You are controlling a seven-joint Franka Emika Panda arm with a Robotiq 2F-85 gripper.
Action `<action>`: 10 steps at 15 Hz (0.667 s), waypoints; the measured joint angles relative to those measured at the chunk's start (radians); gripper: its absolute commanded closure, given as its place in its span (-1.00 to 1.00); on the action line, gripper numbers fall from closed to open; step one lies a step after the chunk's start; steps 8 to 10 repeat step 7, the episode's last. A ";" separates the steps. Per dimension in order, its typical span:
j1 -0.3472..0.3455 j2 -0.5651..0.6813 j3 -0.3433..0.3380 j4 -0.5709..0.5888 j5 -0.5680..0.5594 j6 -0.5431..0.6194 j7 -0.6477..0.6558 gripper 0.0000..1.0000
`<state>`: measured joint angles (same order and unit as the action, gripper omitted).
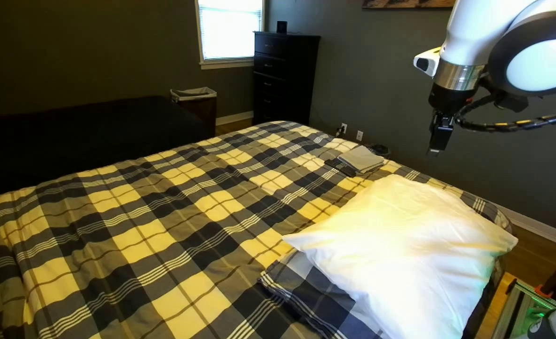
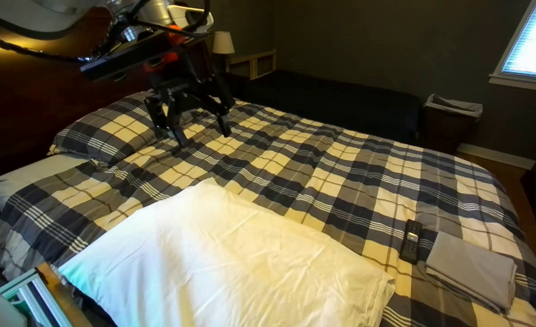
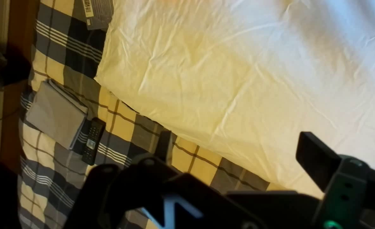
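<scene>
My gripper [image 2: 204, 137] is open and empty, held in the air above the bed. It also shows in an exterior view [image 1: 434, 150] and in the wrist view [image 3: 235, 141]. A white pillow [image 2: 231, 259] lies on the plaid bedspread [image 2: 340, 154]; in the wrist view the pillow [image 3: 225, 73] fills much of the space beyond the fingers, and they do not touch it. A black remote-like handset [image 2: 411, 241] lies beside a folded grey cloth [image 2: 470, 270] near the bed's edge. Both also show in the wrist view, the handset [image 3: 93, 141] and the cloth [image 3: 58, 114].
A grey printed package [image 3: 100, 16] is partly in view beside the pillow. A plaid pillow [image 2: 113, 127] lies at the bed's head. A dark covered bed or couch [image 1: 94, 136], a lined hamper [image 1: 193, 94] and a tall black dresser [image 1: 285, 75] stand beyond.
</scene>
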<state>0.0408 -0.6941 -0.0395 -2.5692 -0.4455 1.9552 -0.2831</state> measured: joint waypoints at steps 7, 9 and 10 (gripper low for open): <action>-0.054 -0.002 -0.021 0.085 0.011 -0.039 0.031 -1.00; -0.054 -0.002 -0.021 0.085 0.011 -0.039 0.031 -1.00; -0.054 -0.002 -0.021 0.085 0.011 -0.039 0.031 -1.00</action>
